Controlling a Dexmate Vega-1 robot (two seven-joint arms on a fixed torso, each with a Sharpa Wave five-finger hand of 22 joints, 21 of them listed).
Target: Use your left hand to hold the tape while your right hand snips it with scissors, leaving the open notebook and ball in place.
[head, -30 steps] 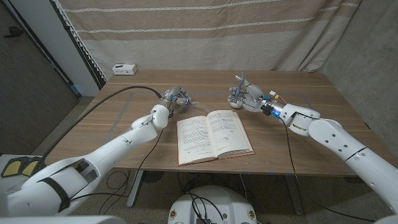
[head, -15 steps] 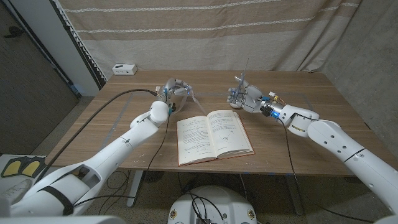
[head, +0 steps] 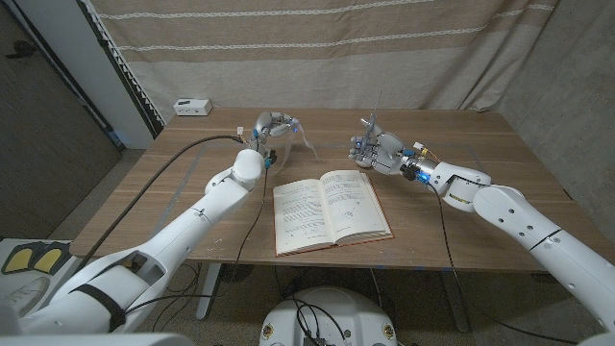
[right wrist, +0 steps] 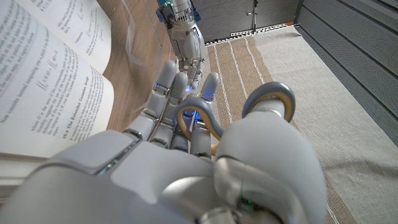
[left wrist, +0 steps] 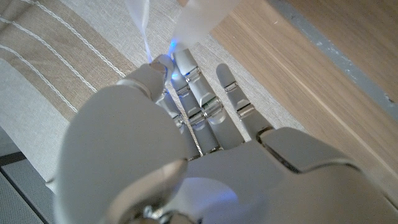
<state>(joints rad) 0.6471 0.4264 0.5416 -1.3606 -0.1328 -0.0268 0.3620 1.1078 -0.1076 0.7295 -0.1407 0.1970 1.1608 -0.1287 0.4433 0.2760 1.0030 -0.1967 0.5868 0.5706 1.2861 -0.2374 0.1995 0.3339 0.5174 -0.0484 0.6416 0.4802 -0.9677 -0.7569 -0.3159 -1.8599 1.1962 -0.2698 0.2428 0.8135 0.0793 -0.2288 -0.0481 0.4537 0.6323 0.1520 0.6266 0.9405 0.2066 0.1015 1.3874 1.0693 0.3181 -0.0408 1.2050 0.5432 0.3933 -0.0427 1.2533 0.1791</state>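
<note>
While the left hand [head: 270, 128] is raised over the table's [head: 144, 207] far side, pinching the clear tape [head: 300, 135], its wrist view shows the strip [left wrist: 199, 18] at its fingertips. The open notebook [head: 330, 208] lies between the arms. The right hand [head: 375, 150] grips upright scissors [head: 377, 113], their grey loops [right wrist: 267, 99] plain from the wrist.

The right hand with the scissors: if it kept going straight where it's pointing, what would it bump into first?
Probably the clear tape strip that the left hand holds up. The right hand and its scissors face that way; depth is unclear.
</note>
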